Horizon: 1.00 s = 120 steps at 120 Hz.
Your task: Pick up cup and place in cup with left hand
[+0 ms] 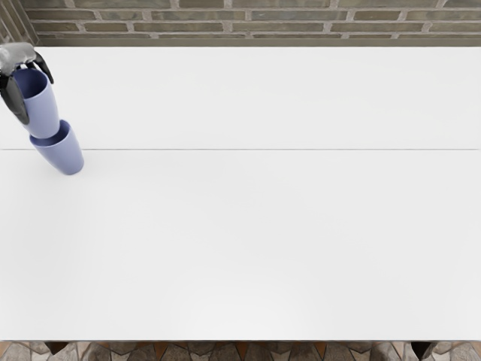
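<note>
Smooth table (263, 233); fingers (15, 101) grip tapered cup (45, 114) over second cup (68, 156).

Left hand (15, 57) | upper left edge | fingers (14, 101) curled, gripping (dark, pale-backed hand)

The big white table (263, 241) has a thin line (263, 149) running across it, with a wall (301, 22) of gray-brown bricks behind it, a floor (248, 351) of brown and orange bits below its near edge, and bright light on its top.
</note>
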Each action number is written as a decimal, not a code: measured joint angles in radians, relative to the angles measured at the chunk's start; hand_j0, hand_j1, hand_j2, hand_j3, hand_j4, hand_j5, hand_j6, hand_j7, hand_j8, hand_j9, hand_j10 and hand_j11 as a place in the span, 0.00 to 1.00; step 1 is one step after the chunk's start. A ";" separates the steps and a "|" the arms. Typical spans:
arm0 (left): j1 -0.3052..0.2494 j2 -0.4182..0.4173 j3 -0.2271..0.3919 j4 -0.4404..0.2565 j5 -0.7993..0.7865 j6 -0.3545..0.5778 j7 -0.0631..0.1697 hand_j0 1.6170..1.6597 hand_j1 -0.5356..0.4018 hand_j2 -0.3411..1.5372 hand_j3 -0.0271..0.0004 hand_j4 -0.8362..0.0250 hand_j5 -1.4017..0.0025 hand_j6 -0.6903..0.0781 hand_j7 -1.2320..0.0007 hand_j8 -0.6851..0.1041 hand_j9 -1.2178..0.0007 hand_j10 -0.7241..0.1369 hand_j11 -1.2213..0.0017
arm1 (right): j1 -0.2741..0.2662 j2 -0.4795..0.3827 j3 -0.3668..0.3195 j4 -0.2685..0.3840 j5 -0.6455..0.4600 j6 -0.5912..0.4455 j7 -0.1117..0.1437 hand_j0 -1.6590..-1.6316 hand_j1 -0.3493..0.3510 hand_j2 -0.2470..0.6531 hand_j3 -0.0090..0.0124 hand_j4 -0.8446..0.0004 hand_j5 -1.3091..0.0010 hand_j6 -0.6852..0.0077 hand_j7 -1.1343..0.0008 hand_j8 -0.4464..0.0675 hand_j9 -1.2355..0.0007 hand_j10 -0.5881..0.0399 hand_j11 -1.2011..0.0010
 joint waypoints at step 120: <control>0.126 -0.066 -0.013 0.099 -0.034 0.006 -0.021 0.91 0.49 0.22 0.99 0.47 0.59 0.48 0.53 0.46 0.52 0.34 0.52 | 0.000 0.000 0.000 0.000 0.000 0.000 0.000 0.04 0.00 0.27 0.42 1.00 1.00 0.99 1.00 0.87 1.00 0.94 1.00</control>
